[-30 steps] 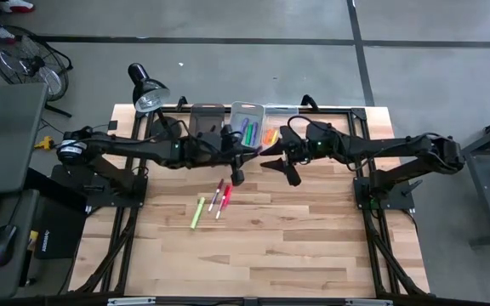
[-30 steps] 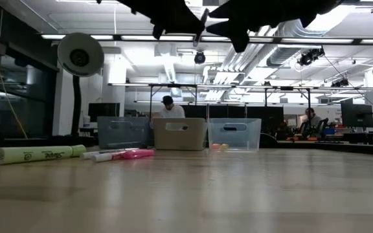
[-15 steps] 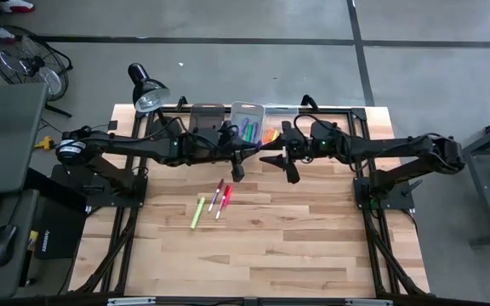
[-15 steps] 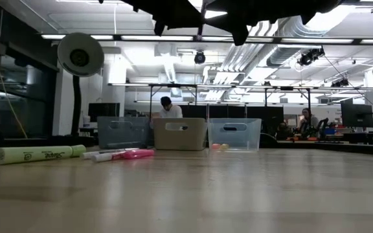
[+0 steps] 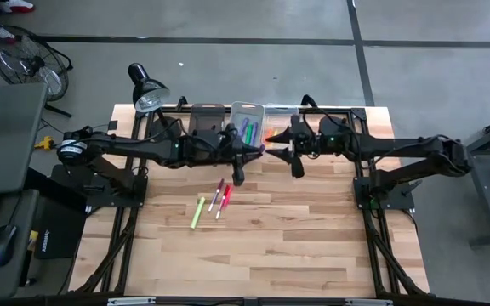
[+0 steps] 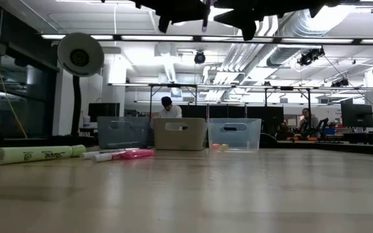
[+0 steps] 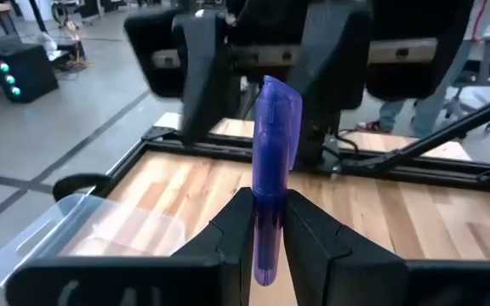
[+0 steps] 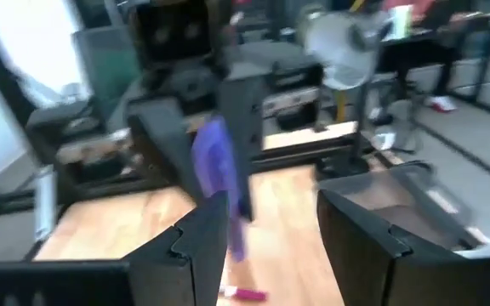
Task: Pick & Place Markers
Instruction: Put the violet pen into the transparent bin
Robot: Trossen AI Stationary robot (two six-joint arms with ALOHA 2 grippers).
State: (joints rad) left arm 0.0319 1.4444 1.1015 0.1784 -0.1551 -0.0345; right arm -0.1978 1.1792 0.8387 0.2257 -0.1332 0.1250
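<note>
The left end effector (image 7: 267, 225) holds the purple marker (image 7: 272, 170) upright above the table (image 5: 296, 238), so the partly open right end effector (image 8: 266, 234) should close squarely around its cap.

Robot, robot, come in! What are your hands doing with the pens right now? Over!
Left gripper shut on purple marker, raised near the bins. Right gripper open, facing it. Three markers lie loose on the table. Nothing blocking.

Both arms (image 5: 262, 151) crowd the bins (image 5: 247, 121); near tabletop (image 5: 296, 246) open.
</note>
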